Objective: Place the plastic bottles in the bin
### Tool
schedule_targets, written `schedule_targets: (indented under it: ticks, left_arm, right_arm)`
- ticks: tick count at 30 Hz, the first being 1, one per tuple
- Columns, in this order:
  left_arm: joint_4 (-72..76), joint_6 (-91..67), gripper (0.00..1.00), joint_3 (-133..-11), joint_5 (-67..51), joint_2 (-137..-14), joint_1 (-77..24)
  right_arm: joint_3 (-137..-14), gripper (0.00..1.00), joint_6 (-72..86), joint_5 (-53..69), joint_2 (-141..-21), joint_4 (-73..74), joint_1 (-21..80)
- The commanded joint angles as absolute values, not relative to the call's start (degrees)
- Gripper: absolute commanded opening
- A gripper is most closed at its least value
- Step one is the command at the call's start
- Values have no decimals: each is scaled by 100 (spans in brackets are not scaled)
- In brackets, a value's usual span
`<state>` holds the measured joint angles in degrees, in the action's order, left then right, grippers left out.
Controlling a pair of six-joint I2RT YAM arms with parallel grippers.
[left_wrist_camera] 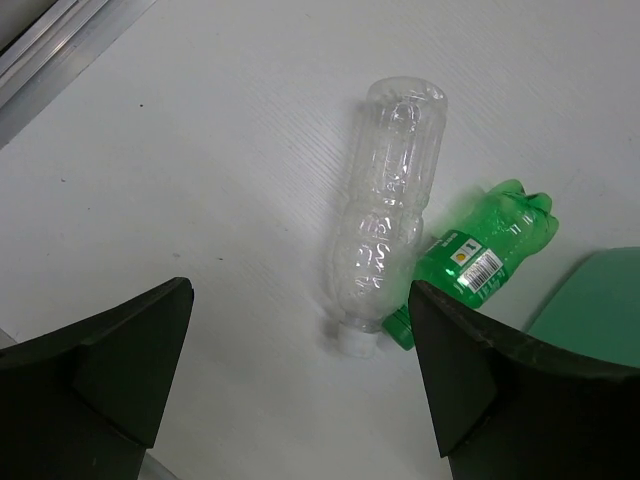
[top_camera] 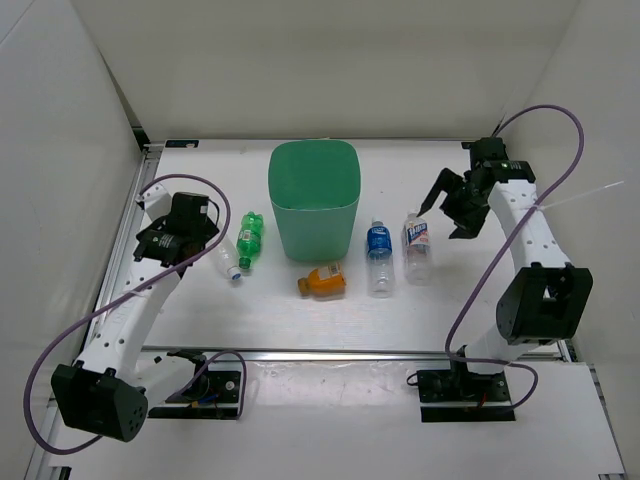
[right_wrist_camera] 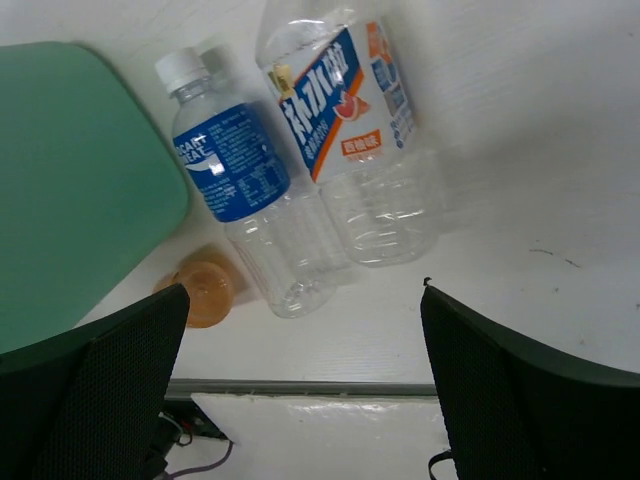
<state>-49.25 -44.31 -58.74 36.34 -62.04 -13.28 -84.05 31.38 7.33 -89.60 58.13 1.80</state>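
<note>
The mint-green bin (top_camera: 313,200) stands upright at the back middle of the table. All five bottles lie on the table. The green bottle (top_camera: 249,238) and the large clear white-capped bottle (top_camera: 227,258) are left of the bin. The squat orange bottle (top_camera: 324,282) is in front of it. The blue-labelled bottle (top_camera: 378,258) and the white/red-labelled bottle (top_camera: 417,247) are to its right. My left gripper (top_camera: 203,238) is open and empty, just left of the large clear bottle and above it. My right gripper (top_camera: 452,208) is open and empty, right of the white/red-labelled bottle (right_wrist_camera: 350,130) and above it.
An aluminium rail (top_camera: 350,353) runs along the near edge of the table, and another rail (left_wrist_camera: 50,50) along the left side. White walls enclose the back and both sides. Purple cables (top_camera: 545,115) loop off both arms.
</note>
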Motion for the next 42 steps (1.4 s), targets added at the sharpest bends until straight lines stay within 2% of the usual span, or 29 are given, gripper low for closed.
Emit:
schedule_targets:
  ticks: [1, 6, 18, 28, 31, 32, 35, 36, 39, 42]
  left_arm:
    - [-4772, -4368, 100, -5775, 3516, -6100, -1345]
    - [-4772, -4482, 100, -5512, 3727, -5994, -1345]
    - [-4772, -4597, 100, -5142, 3955, -5889, -1345]
    - [-4720, -4649, 100, -5142, 3841, -6170, -1345]
    - [-4720, -4649, 100, -5194, 3841, -6223, -1345]
    - [-4720, -4649, 100, -5194, 3841, -6223, -1345]
    - [-4720, -4649, 100, -5194, 3841, -6223, -1345]
    - [-4668, -4649, 100, -5194, 3841, -6223, -1345]
    - [-4667, -4649, 100, -5133, 3779, -6223, -1345]
    - [-4667, -4649, 100, -5080, 3709, -6223, -1345]
  right_arm:
    - [-8701, 100, 3006, 1185, -9219, 5573, 124]
    - [-9237, 100, 2865, 776, -10063, 6073, 53]
    - [-9492, 100, 2698, 510, -11135, 5783, 158]
    - [-9097, 100, 2514, 272, -11794, 5511, 641]
    - [-9044, 84, 2566, 220, -11865, 5511, 642]
    - [-9044, 70, 2636, 141, -11865, 5511, 642]
    - [-9044, 57, 2637, 71, -11865, 5563, 510]
    - [-9235, 47, 2698, -8, -11813, 5650, 431]
    - [-9736, 30, 2803, -280, -11751, 6054, 299]
    - [-11052, 28, 3014, -431, -11436, 6599, 246]
